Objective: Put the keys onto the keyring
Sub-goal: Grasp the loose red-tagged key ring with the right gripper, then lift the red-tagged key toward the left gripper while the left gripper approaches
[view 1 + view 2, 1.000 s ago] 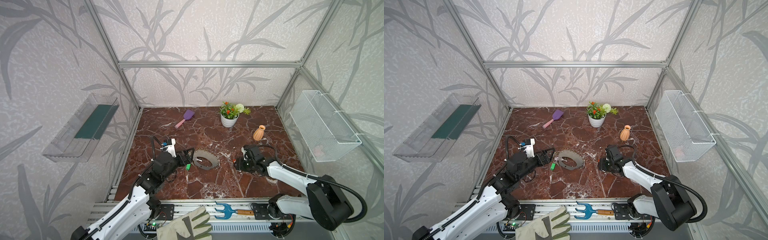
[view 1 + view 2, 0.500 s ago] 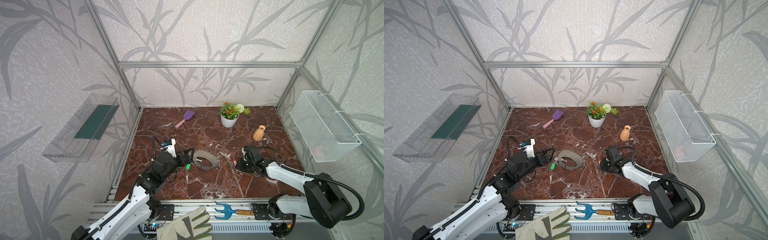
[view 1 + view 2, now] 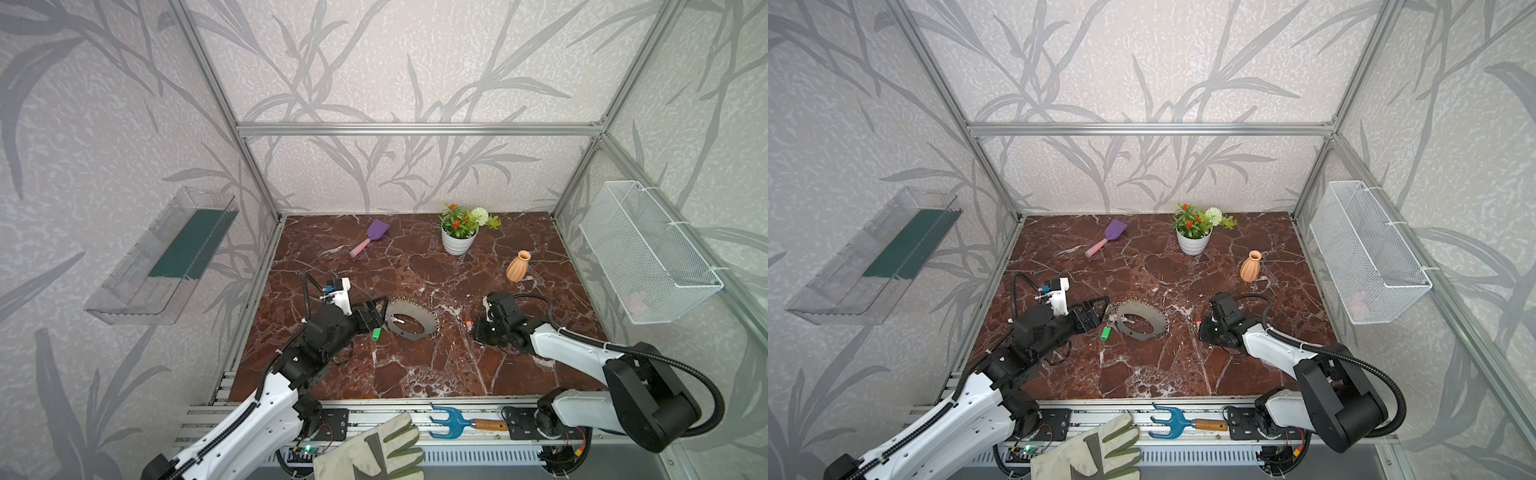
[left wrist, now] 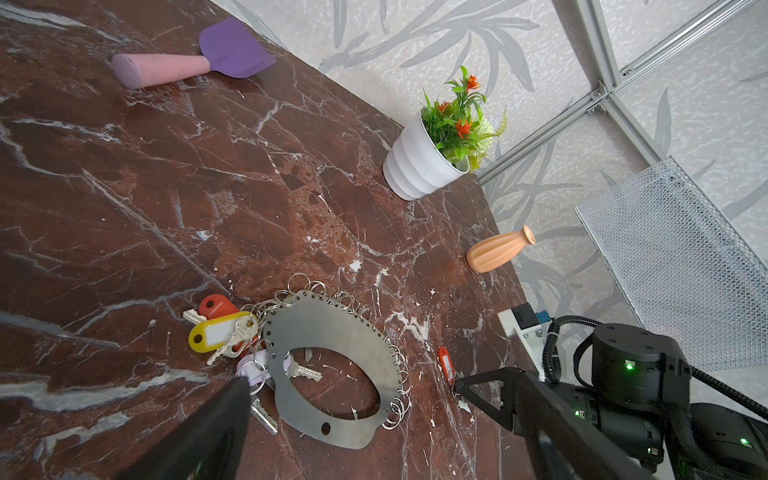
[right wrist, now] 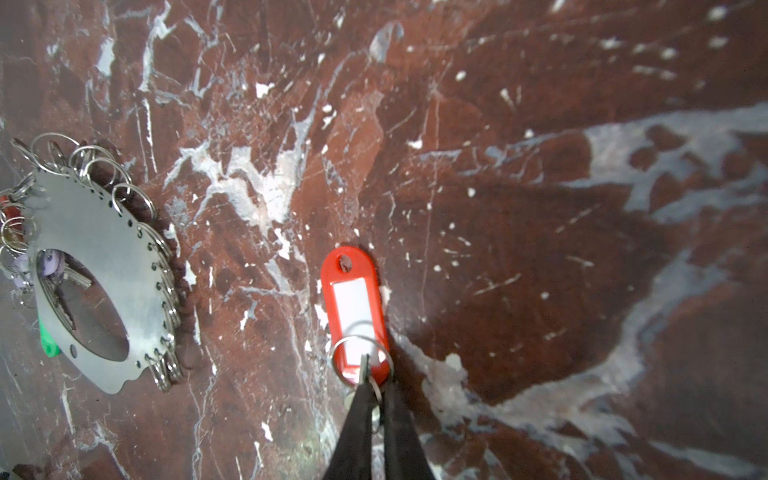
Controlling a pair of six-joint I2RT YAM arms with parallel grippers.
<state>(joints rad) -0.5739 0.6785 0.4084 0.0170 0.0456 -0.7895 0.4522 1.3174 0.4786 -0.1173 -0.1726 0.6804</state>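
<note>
Keyring point(image 3: 409, 306), a flat grey plate fringed with silver rings, lies on the counter point(image 3: 415, 374) directly ahead of the left claw point(image 3: 379, 313).

Left claw: spread wide, holding nothing. In the left wrist view its fingers point(image 4: 216, 428) stand to either side of the plate's near end. The finger beside the tags does not touch them.

Keys are clustered at the keyring's edge nearest the left claw: a yellow tag point(image 4: 216, 332), a red-headed key point(image 4: 216, 305) and a lilac tag point(image 4: 257, 368). The green tag point(image 3: 376, 334) point(image 3: 1106, 333) appears in both top views, just beside the lower finger. A silver key point(image 4: 301, 370) shows through the plate's opening.

Right claw point(image 5: 372, 388): narrow, its tips pinched on the silver loop point(image 5: 359, 357) of the red key tag point(image 5: 355, 307). The tag's body extends straight ahead of the tips over the counter. Whether it rests on the surface or is lifted cannot be told. This tag sits between the right claw and the keyring, apart from the keyring's ring-fringed edge.
</note>
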